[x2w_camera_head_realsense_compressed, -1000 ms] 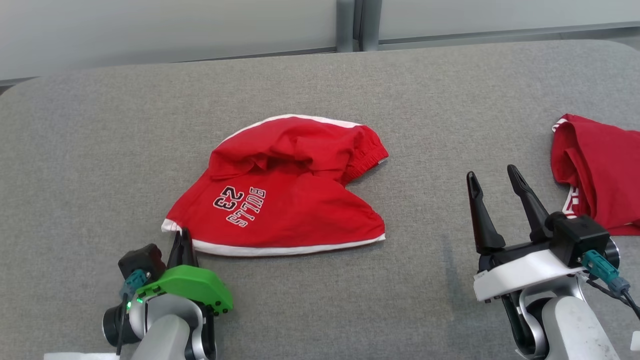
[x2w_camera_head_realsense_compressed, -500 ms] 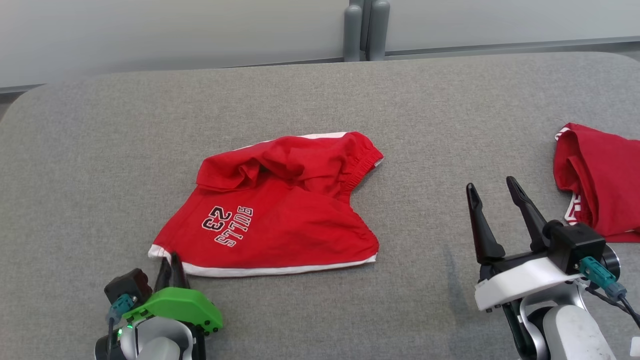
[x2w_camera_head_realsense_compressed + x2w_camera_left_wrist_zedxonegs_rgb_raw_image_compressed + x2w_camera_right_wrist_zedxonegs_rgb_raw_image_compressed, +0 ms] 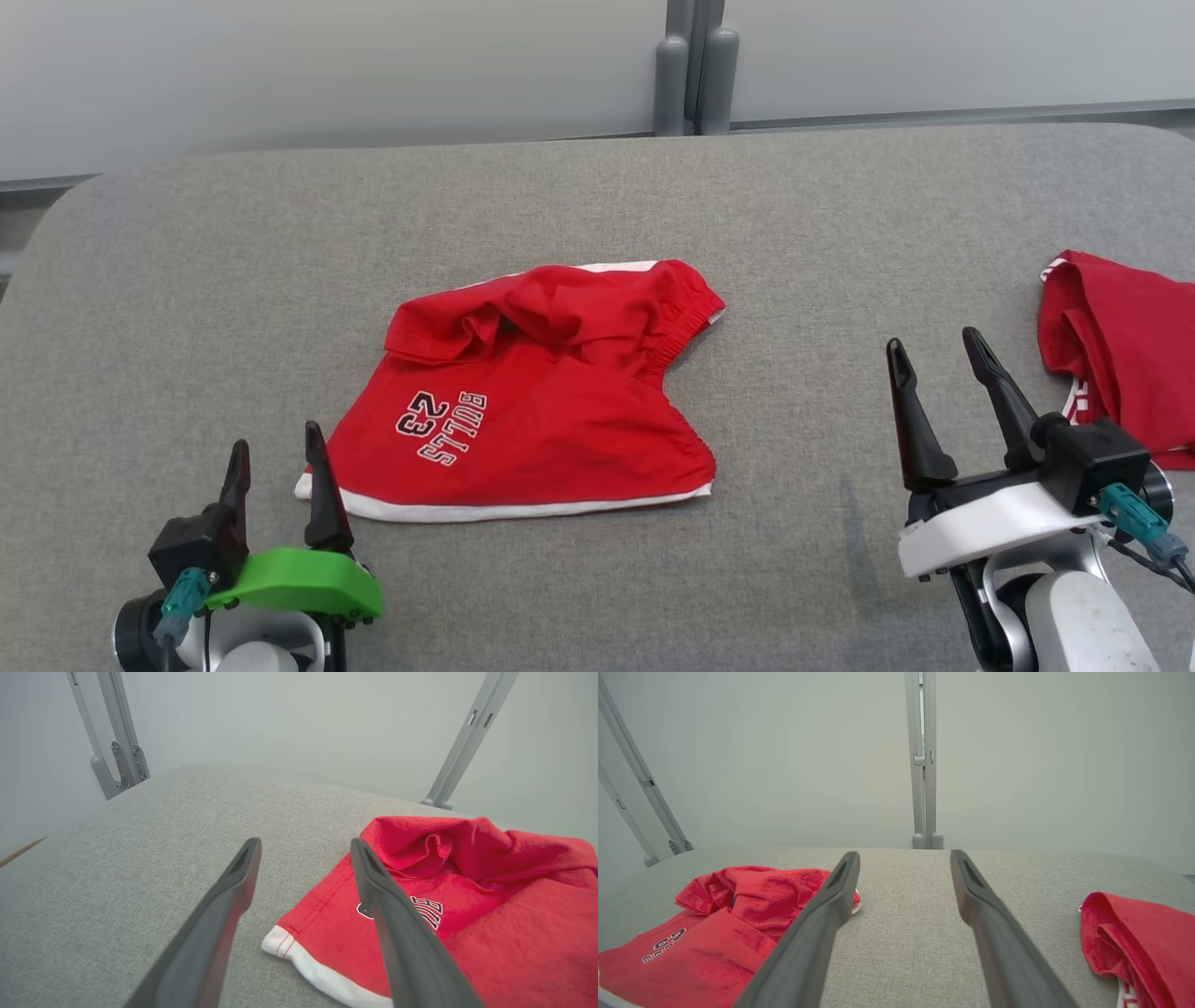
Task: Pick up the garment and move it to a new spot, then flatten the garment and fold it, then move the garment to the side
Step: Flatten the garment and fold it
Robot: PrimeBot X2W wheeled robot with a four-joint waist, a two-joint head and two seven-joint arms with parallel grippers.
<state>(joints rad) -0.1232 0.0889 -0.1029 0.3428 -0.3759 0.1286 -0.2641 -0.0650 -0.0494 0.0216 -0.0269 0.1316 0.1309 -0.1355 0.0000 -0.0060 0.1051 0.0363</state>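
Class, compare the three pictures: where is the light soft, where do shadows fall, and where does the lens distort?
Head view: soft light, no glare; faint shadow beside the right gripper; red shorts sharply focused. Left wrist view: left gripper looms oversized. Right wrist view: frame posts lean, wide-angle distortion.

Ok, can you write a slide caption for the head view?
Left gripper and right gripper open, red shorts crumpled on the grey table, a second garment at right.

The grey table point(image 3: 233, 280) bears red shorts point(image 3: 541, 420) and another red garment point(image 3: 1130, 364), kind unclear.
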